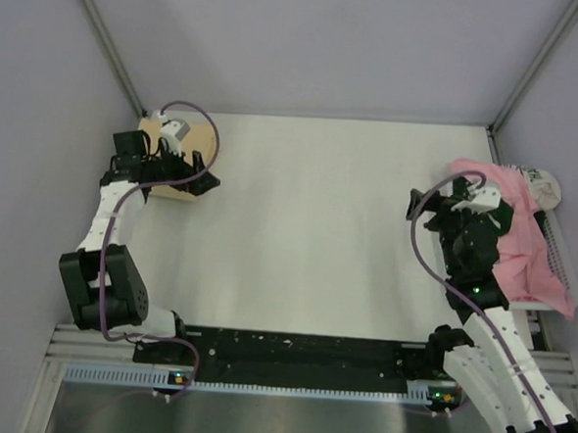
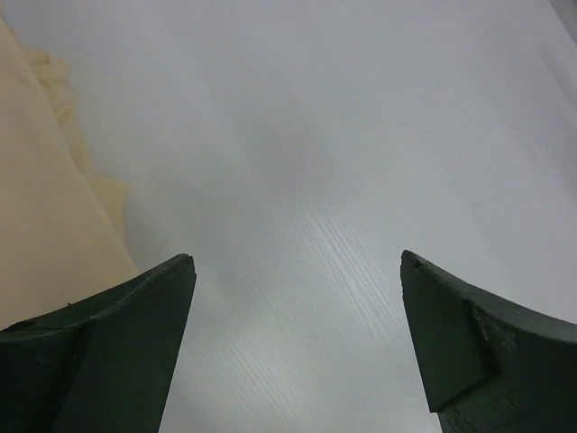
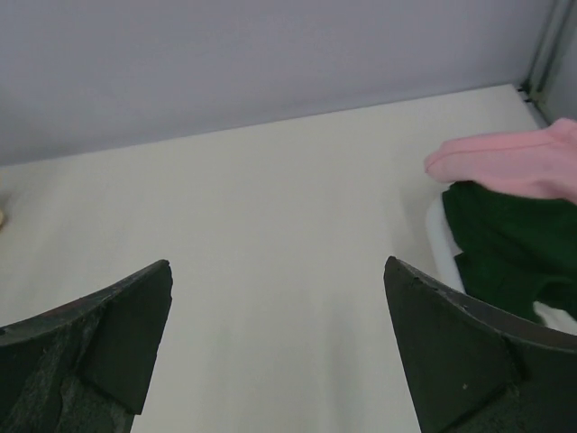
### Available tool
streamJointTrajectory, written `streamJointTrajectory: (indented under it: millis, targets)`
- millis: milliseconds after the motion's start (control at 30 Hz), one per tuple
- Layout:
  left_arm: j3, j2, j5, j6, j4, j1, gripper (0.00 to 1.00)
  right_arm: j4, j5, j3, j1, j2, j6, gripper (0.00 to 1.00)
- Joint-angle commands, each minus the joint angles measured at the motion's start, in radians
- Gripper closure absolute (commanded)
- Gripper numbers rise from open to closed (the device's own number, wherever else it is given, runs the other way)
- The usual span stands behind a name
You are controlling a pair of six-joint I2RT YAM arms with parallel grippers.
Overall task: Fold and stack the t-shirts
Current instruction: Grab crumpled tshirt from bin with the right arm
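Where soft pink t-shirt [image 1: 527,253] drapes rumpled, tan t-shirt [image 2: 45,198] smooth, folded

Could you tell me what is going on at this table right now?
Two robot arms are working on t-shirts, and neither holds one at this moment. The left hand is open, over the table beside a tan shirt at the far left corner. The right hand is also open, next to a pink shirt draped over a basket at the right edge, with a green shirt showing below it.
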Motion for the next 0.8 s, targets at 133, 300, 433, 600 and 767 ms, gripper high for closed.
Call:
streamJointTrajectory:
  millis: [133,300,433,600,767]
  targets:
    - [0.036,-0.17,-0.247,0.127,-0.015,-0.154,0.01,-0.513,0.192,0.603,-0.314,0.468,0.004,0.08]
    - [0.028,-0.18,-0.25,0.095,0.024,-0.185,0.01,-0.541,-0.009,0.692,-0.535,0.652,0.106,0.15]
    - [0.016,-0.158,-0.244,0.092,0.007,-0.191,0.01,-0.54,-0.127,0.729,-0.597,0.782,0.144,0.26]
    - [-0.008,-0.158,-0.241,0.104,-0.001,-0.191,0.01,-0.534,-0.057,0.794,-0.604,0.881,0.166,0.33]
    - [-0.015,-0.164,-0.25,0.106,-0.002,-0.191,0.01,-0.497,-0.03,0.844,-0.603,0.866,0.115,0.34]
